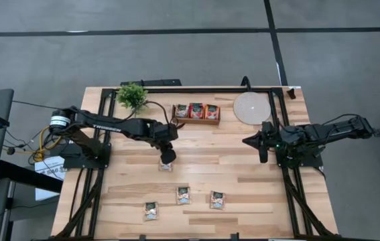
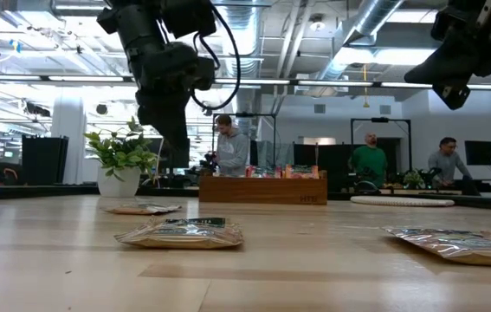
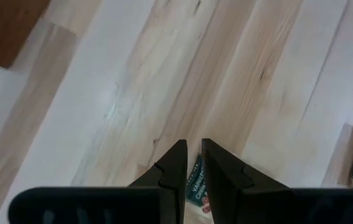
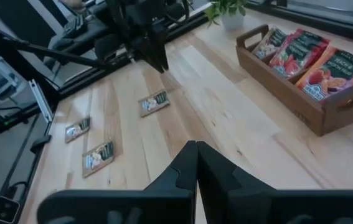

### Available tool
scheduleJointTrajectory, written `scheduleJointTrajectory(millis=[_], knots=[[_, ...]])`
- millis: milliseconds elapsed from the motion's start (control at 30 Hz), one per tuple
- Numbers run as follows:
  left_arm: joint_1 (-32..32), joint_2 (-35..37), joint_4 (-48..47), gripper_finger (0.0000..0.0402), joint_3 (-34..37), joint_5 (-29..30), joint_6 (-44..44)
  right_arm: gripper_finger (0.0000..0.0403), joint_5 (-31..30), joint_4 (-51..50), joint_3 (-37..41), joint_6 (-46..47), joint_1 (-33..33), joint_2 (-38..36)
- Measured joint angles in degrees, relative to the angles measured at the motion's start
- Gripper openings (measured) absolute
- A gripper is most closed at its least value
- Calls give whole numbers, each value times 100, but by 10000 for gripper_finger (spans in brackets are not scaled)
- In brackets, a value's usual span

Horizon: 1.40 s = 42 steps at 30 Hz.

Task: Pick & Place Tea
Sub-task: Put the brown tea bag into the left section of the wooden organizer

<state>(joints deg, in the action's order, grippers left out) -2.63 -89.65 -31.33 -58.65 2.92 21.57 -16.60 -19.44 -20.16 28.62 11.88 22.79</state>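
Observation:
Several tea sachets lie flat on the wooden table: one (image 1: 166,165) mid-table and three nearer the front edge (image 1: 183,195) (image 1: 217,199) (image 1: 151,211). My left gripper (image 1: 167,156) hangs just above the mid-table sachet (image 3: 196,184), pointing steeply down. Its fingers stand a narrow gap apart, and the sachet shows through that gap. In the right wrist view the left gripper (image 4: 161,66) is clear of that sachet (image 4: 154,102). My right gripper (image 1: 246,142) is shut and empty, drawn back over the table's right side and pointing left.
A brown wooden tray (image 1: 196,120) at the far middle holds three sachets, pale (image 4: 266,42), red (image 4: 297,53) and orange (image 4: 329,68). A potted plant (image 1: 132,96) stands to its left, a round pale disc (image 1: 252,108) to its right. People stand in the room beyond the table.

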Motion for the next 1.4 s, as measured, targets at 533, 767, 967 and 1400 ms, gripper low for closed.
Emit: scheduleJointTrajectory(millis=[533, 767, 967, 1400], knots=[[0, -372, -8, 40, 0, -346, 337, 0, 4, -15, 0, -2, 4, 4], [0, -372, -16, 75, 0, -633, -18, 0, 4, -15, 0, -2, 2, 4], [-26, -372, -80, 145, 0, -770, -1, 0, 7, -15, 0, -4, 4, 4], [-37, -372, -486, 167, 0, -799, -1024, 0, 7, -13, -2, -6, 4, 7]])
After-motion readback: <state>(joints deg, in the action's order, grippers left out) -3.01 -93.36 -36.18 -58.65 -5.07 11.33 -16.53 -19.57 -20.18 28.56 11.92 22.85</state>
